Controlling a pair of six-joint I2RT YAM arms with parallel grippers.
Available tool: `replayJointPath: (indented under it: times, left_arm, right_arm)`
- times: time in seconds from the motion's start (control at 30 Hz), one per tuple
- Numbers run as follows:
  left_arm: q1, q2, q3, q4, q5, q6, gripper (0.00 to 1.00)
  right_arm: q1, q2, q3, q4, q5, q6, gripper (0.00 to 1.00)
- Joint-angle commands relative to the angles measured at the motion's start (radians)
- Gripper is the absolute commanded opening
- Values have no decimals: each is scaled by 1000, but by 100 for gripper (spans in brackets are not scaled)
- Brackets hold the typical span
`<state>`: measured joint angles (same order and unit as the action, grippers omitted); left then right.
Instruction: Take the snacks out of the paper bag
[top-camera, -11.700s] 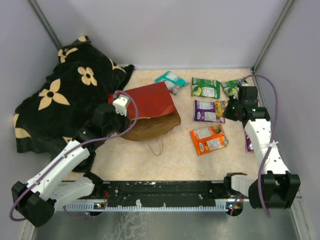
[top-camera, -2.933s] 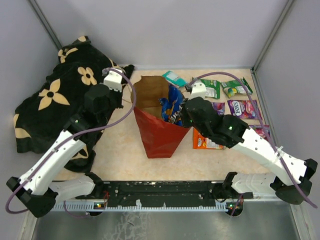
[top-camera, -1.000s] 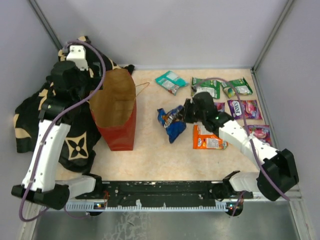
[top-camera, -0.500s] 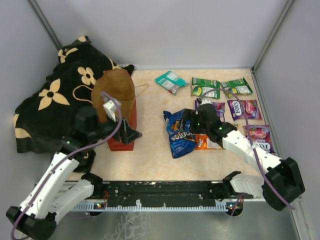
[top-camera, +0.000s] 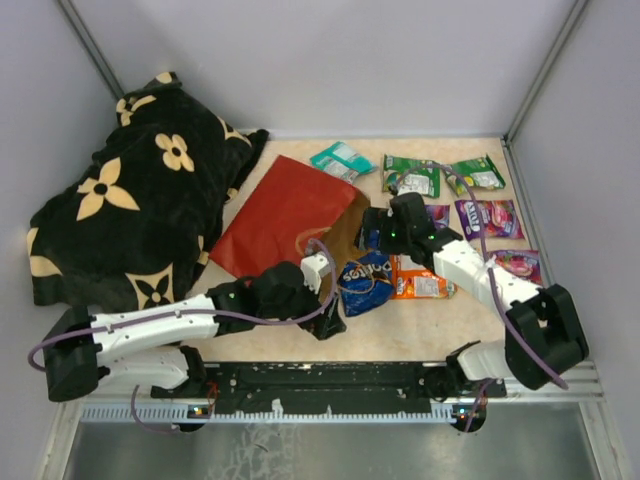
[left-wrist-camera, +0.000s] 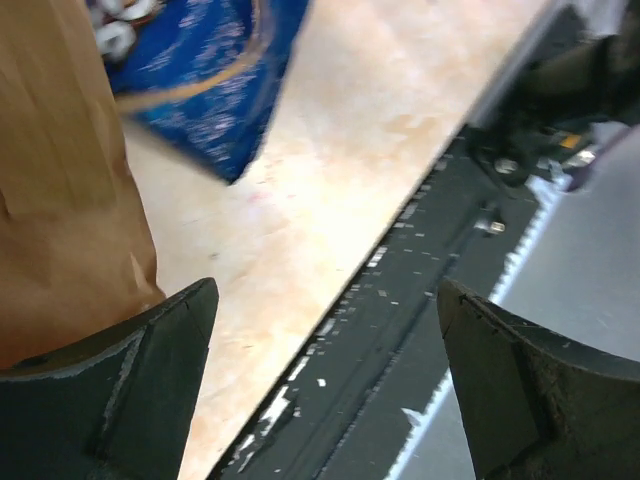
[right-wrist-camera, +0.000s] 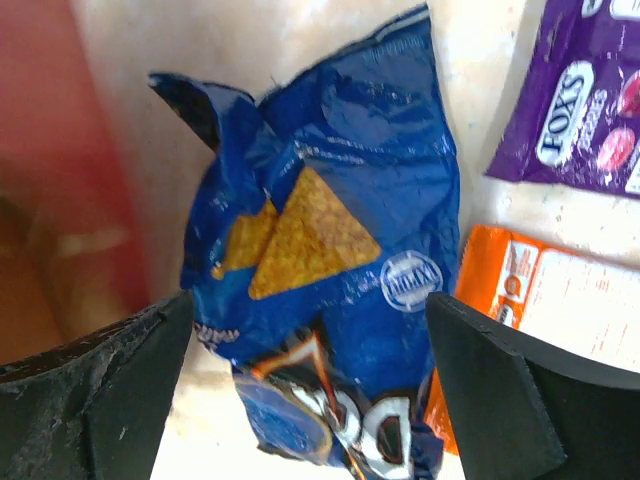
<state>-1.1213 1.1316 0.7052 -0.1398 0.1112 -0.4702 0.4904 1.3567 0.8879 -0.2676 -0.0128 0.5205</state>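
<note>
The red paper bag (top-camera: 280, 210) lies flat on the table, its brown mouth (top-camera: 345, 232) facing right. The blue Doritos bag (top-camera: 364, 284) lies just off the mouth, free, directly under my open right gripper (top-camera: 373, 237); it fills the right wrist view (right-wrist-camera: 330, 250) between the spread fingers (right-wrist-camera: 90, 390). My left gripper (top-camera: 328, 318) is open and empty near the front edge, left of the Doritos bag (left-wrist-camera: 200, 90), beside brown paper (left-wrist-camera: 60, 180). Orange (top-camera: 420, 282), purple (top-camera: 487, 216), pink-red (top-camera: 520, 266), green (top-camera: 411, 176) and teal (top-camera: 342, 160) packets lie at right.
A black flower-patterned blanket (top-camera: 130, 200) is heaped at the back left, touching the bag's left side. The black base rail (left-wrist-camera: 420, 300) runs along the near table edge close to my left gripper. Grey walls enclose the table on three sides.
The paper bag went from standing upright at left to lying flat. My left arm swung down to the front edge. My right gripper opened and let go of the Doritos bag.
</note>
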Motion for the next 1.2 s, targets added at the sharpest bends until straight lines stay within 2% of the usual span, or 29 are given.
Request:
replayJointPath:
  times: [0.0, 0.13, 0.33, 0.53, 0.63, 0.83, 0.93, 1.07, 1.17]
  left_arm:
    - [-11, -24, 56, -3, -284, -36, 98]
    - [0, -132, 90, -65, -505, 26, 99]
    - [81, -157, 237, -252, -600, 133, 99]
    - [94, -93, 390, -370, -661, 224, 99]
    - [95, -58, 429, -417, -634, 256, 99]
    - [93, -40, 420, -386, -359, 362, 98]
    - [92, -30, 416, -358, -282, 390, 98]
    - [93, 18, 438, -344, -282, 427, 98]
    - [94, 69, 476, -345, -381, 441, 96]
  right_arm:
    - [-20, -130, -73, 78, -118, -58, 99]
    - [-21, -186, -63, 83, -187, -63, 99]
    - [-21, -140, -27, 200, -295, 2, 99]
    - [-19, -48, 49, 231, -287, 4, 97]
    - [-19, -2, 115, 212, -259, -21, 94]
    - [-19, 59, 194, 208, -266, -23, 90]
    - [-19, 90, 231, 203, -264, -16, 87]
    - [-19, 130, 282, 206, -274, 4, 87]
    - [-19, 151, 312, 218, -288, 17, 87]
